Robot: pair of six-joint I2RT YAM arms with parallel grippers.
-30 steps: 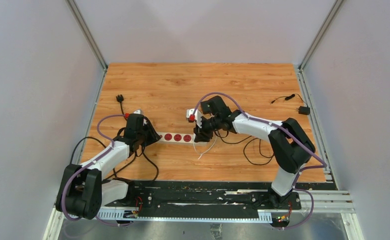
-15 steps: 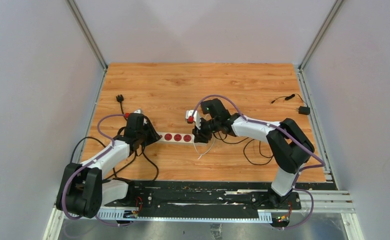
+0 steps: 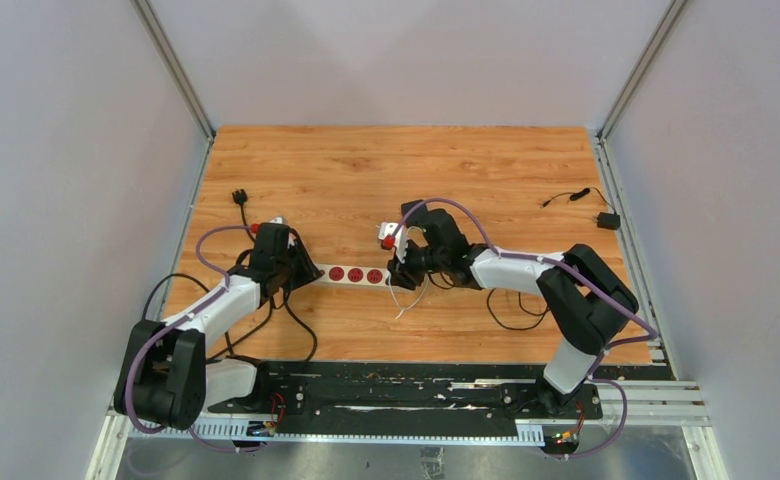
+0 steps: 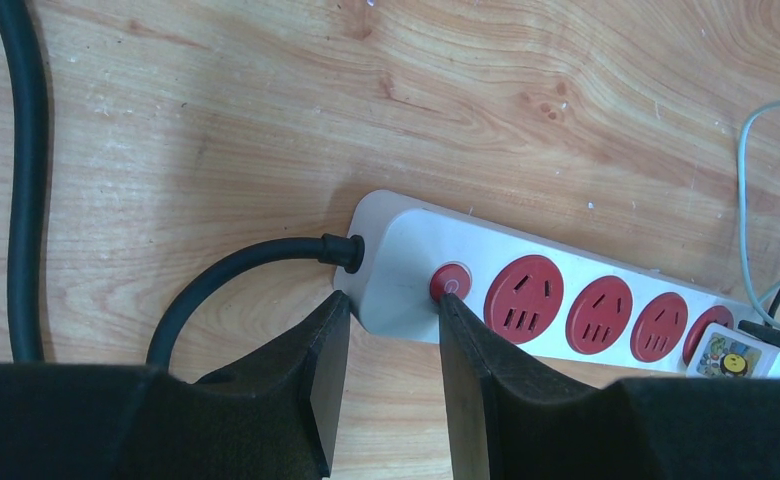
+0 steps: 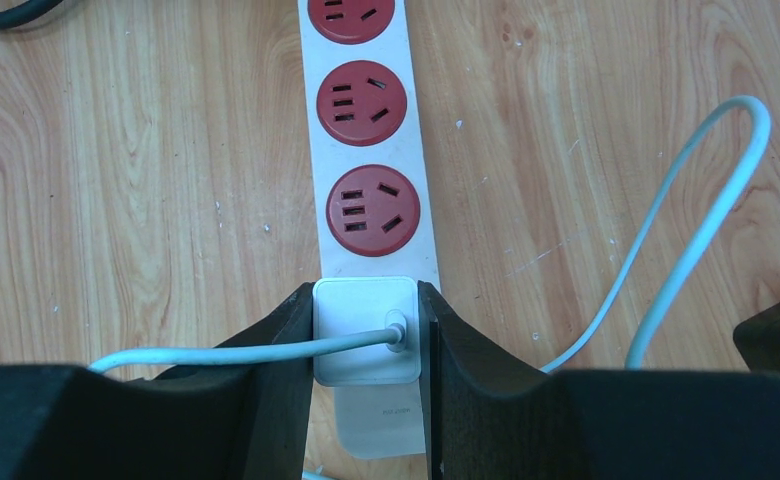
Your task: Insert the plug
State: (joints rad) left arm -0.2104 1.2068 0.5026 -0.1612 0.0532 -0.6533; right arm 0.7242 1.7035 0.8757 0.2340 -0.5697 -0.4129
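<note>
A white power strip (image 3: 356, 274) with red sockets lies on the wooden table. My right gripper (image 5: 366, 296) is shut on a white square plug (image 5: 366, 345), which sits on the strip (image 5: 366, 130) just past the last free red socket; its white cable (image 5: 686, 230) loops off to the right. My left gripper (image 4: 386, 315) straddles the strip's switch-end corner (image 4: 396, 250); one fingertip (image 4: 331, 320) is by the end wall, the other by the red switch (image 4: 450, 282). In the top view the left gripper (image 3: 296, 272) and right gripper (image 3: 402, 268) are at opposite ends of the strip.
The strip's thick black cord (image 4: 226, 268) curls by my left fingers, and another black cable (image 4: 26, 170) runs along the left. A black adapter (image 3: 608, 220) lies far right, a small black plug (image 3: 239, 197) far left, and loose black cable (image 3: 511, 300) lies under the right arm.
My right gripper has shifted slightly down with the white plug in it. The left arm has stayed still.
</note>
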